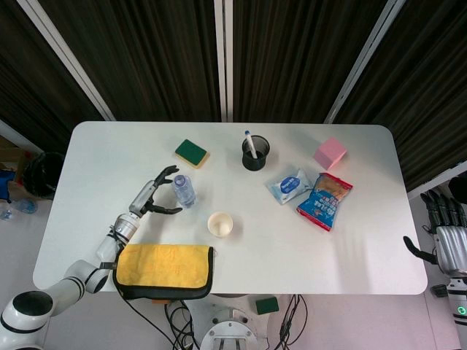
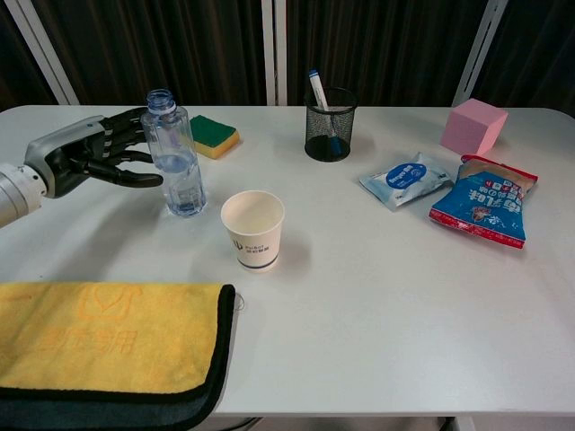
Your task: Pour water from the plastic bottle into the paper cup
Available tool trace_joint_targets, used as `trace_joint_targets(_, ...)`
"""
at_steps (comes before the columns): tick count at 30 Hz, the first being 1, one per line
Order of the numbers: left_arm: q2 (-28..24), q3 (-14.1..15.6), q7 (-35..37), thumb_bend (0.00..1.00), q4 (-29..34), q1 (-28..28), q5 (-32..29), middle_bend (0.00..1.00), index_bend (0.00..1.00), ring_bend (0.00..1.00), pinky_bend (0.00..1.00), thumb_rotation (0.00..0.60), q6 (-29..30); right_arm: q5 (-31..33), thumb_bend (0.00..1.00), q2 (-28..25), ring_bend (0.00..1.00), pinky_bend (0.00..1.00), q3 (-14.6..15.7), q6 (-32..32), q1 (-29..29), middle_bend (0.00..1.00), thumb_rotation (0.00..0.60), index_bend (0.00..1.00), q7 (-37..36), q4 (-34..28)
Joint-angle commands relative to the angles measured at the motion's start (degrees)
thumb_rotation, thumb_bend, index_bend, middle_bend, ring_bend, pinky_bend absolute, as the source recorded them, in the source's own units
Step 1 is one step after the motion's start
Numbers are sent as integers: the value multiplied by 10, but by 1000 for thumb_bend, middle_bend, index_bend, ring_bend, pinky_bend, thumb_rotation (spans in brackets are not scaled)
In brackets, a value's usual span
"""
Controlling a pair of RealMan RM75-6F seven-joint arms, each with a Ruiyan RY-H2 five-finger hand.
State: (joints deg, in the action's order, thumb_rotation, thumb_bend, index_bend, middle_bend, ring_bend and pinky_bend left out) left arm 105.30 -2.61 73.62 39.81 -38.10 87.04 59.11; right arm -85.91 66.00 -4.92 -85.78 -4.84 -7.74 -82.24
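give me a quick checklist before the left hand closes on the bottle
1. Plastic bottle upright on the table: ok.
2. Bottle cap off for pouring: ok, neck looks open.
3. Left hand open, fingers spread beside the bottle: ok; contact cannot tell.
4. Paper cup upright, mouth open, standing apart from the bottle: ok.
5. Yellow cloth clear of bottle and cup: ok.
6. Right hand off the table edge, out of the way: ok.
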Motion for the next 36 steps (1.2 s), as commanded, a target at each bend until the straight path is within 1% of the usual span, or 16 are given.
trace_joint_targets(1,1,0,0,0,0,0,-1,100,50,47,156,578,0,0,227,0,0,0,0,-1,0,0,539,0,-1,0)
trace_joint_targets(16,14,-5,22,0,-14,-13,-2,107,51,48,157,599,-13,4,227,-2,0,0,-1,2,1,0,540,0,-2,1)
trace_joint_targets(21,22,-17,27,0,-15,-19,-10,123,55,68,158,600,-14,3,225,-2,0,0,-1,5,-1,0,541,0,-4,2)
trace_joint_targets(27,26,-24,38,0,-10,-28,-14,129,56,73,158,599,-21,5,224,-1,0,0,0,7,-1,0,540,0,-9,7)
trace_joint_targets(33,32,-29,50,0,-11,-37,-16,147,83,87,172,600,-29,7,226,-2,0,0,-1,7,0,0,542,0,-13,10)
trace_joint_targets(36,36,-31,57,0,-13,-39,-19,153,115,88,192,600,-34,7,225,-2,0,0,-1,8,0,0,541,0,-15,12)
